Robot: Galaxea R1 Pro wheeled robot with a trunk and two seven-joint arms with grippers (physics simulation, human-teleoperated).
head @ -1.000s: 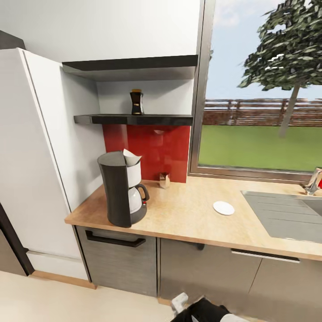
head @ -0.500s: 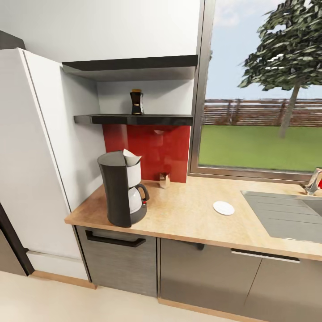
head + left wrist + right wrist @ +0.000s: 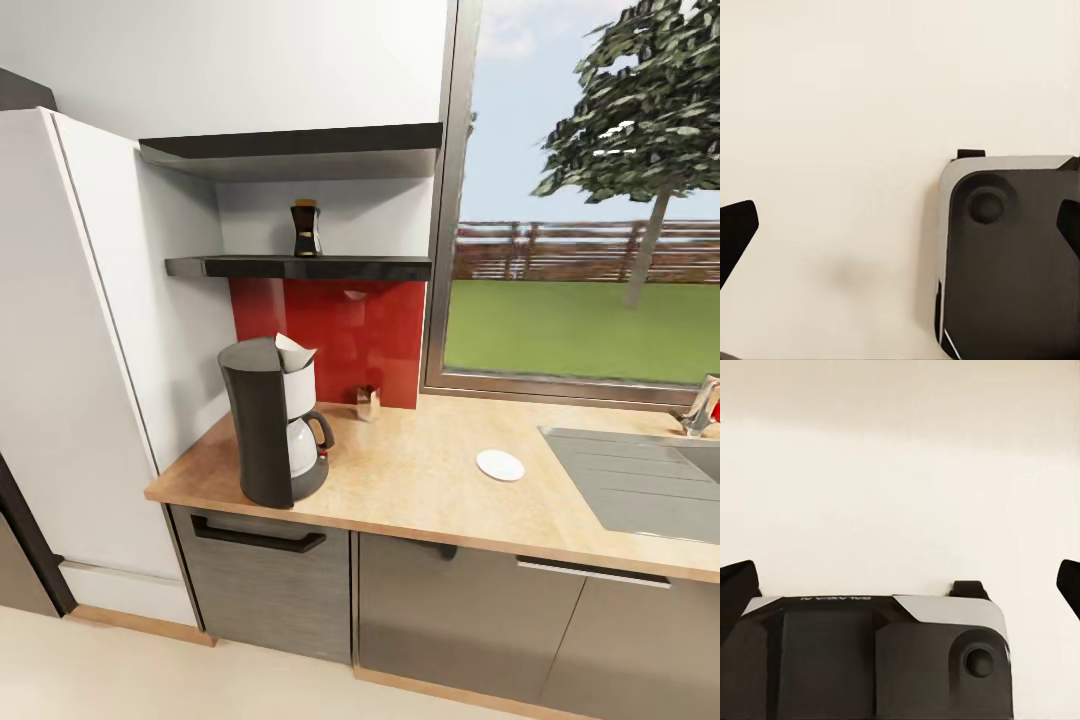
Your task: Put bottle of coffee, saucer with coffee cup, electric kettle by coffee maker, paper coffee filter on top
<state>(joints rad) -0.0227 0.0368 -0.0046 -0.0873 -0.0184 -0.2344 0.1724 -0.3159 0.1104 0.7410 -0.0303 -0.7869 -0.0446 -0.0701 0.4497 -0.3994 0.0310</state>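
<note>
The coffee maker (image 3: 272,425) stands on the left end of the kitchen countertop (image 3: 420,490). A paper coffee filter (image 3: 293,351) rests on top of it. The bottle of coffee (image 3: 305,228) stands on the kitchen shelf (image 3: 300,267) above. The saucer (image 3: 500,465) lies bare on the counter, well to the right of the coffee maker. The electric kettle is out of view. Both wrist views look down at the pale floor and the robot's base. My left gripper (image 3: 900,225) and my right gripper (image 3: 900,581) are open, with their dark fingertips (image 3: 735,231) (image 3: 736,585) wide apart and nothing between them.
A small tan object (image 3: 368,402) sits by the red backsplash; I cannot tell whether it is the coffee cup. A steel sink (image 3: 640,480) with a faucet (image 3: 705,405) fills the counter's right end. A tall white fridge (image 3: 70,380) borders the left. A thicker dark board (image 3: 290,145) hangs above the shelf.
A piece of the robot's arm that showed at the bottom edge of the head view a second ago has dropped out of sight. The counter's things have not moved.
</note>
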